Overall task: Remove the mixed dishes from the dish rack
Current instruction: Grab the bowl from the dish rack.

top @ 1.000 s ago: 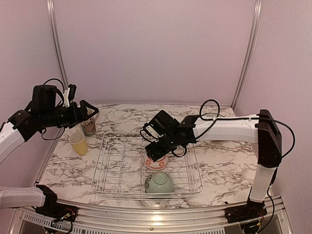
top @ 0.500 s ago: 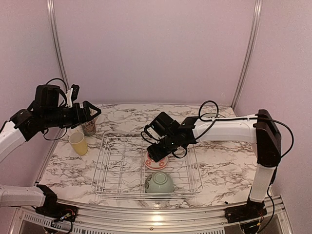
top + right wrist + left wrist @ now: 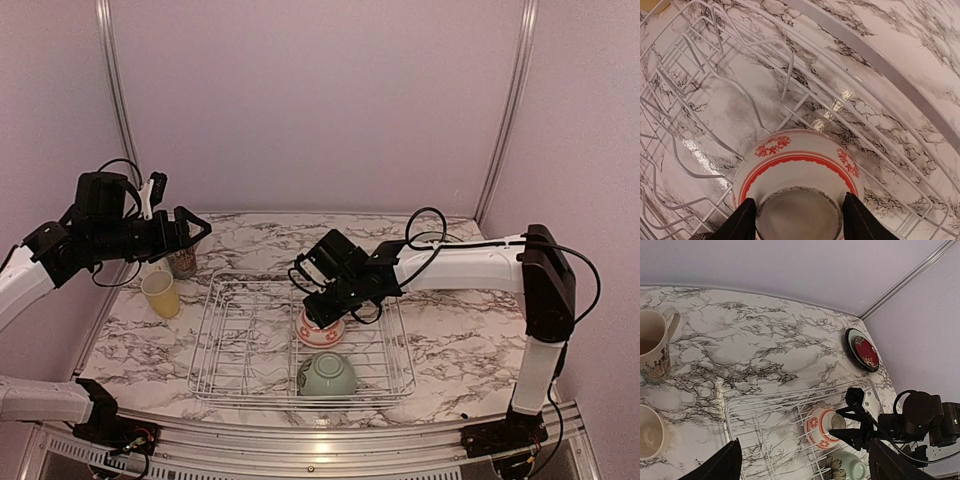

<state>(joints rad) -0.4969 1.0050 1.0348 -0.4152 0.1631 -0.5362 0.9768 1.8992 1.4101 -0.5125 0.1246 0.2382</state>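
From above, the dish rack [image 3: 212, 345] sits low in the middle of the frame on the marble table [image 3: 450, 335]. Two pieces are left in it: the white-and-red bowl [image 3: 322, 328] right of centre, and the pale green bowl [image 3: 327, 375] below it at the rack's lower edge. The small yellow cup [image 3: 160, 294] and the tall cream patterned mug [image 3: 182, 262] stand on the table at the left, outside the wire. The right fingers [image 3: 312, 306] are down over the white-and-red bowl. The left fingers [image 3: 196, 228] hang above the mug.

In the left wrist view, the left fingers are spread wide and hold nothing. At upper right the dark red floral plate [image 3: 863, 350] lies on the table, seemingly on a paler plate whose rim peeks out. The unloading looks well past half done.

In the right wrist view, the white-and-red bowl fills the lower middle with its foot ring toward the lens and rack wires beneath it. The right fingers stand on either side of the foot. Whether they already pinch it, I cannot tell.
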